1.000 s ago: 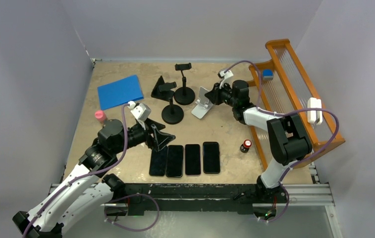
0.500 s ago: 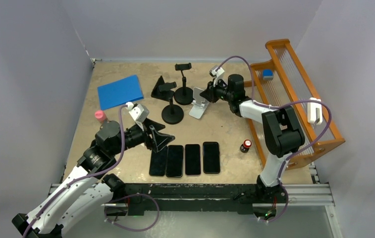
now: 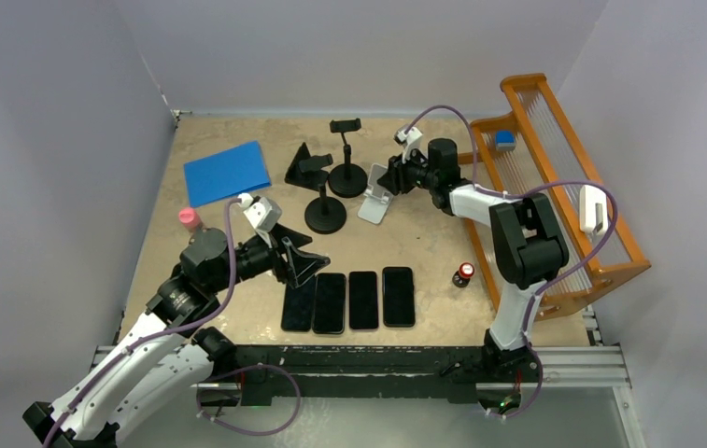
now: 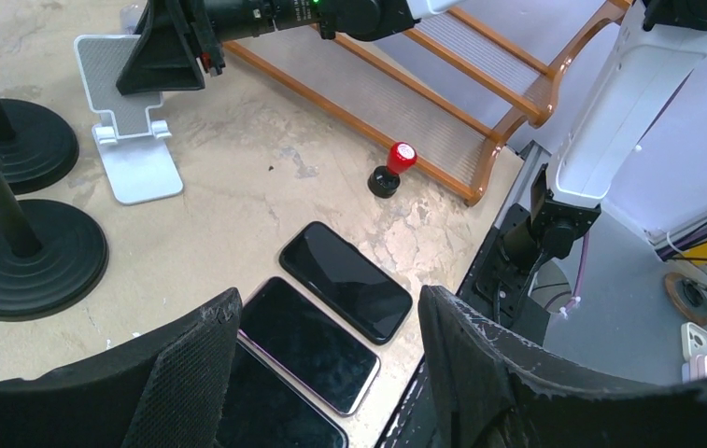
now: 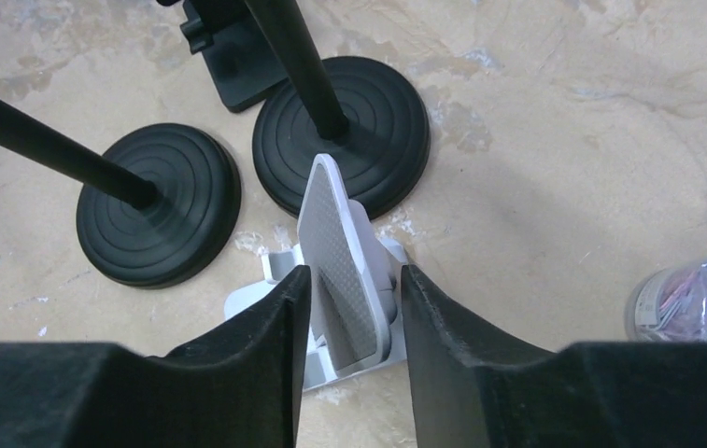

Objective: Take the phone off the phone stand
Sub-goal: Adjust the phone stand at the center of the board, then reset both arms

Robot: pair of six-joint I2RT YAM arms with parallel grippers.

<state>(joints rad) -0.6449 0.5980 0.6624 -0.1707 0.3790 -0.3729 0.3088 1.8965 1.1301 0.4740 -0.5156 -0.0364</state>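
Right gripper (image 5: 353,276): jaws partway apart, straddling the upright plate of the white phone stand (image 5: 335,229) edge-on, a sliver of gap showing on one side, no firm clamp visible. Two black round-based stands (image 5: 340,131) sit just beyond its fingertips on the table (image 5: 564,140). Left gripper (image 4: 328,301): jaws wide, nothing between them, hovering over four black phones (image 3: 363,299) lying flat side by side, beneath and just ahead of its fingers.

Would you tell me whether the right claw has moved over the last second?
Yes, the right claw shifted left, toward the fixed black round-based stand.
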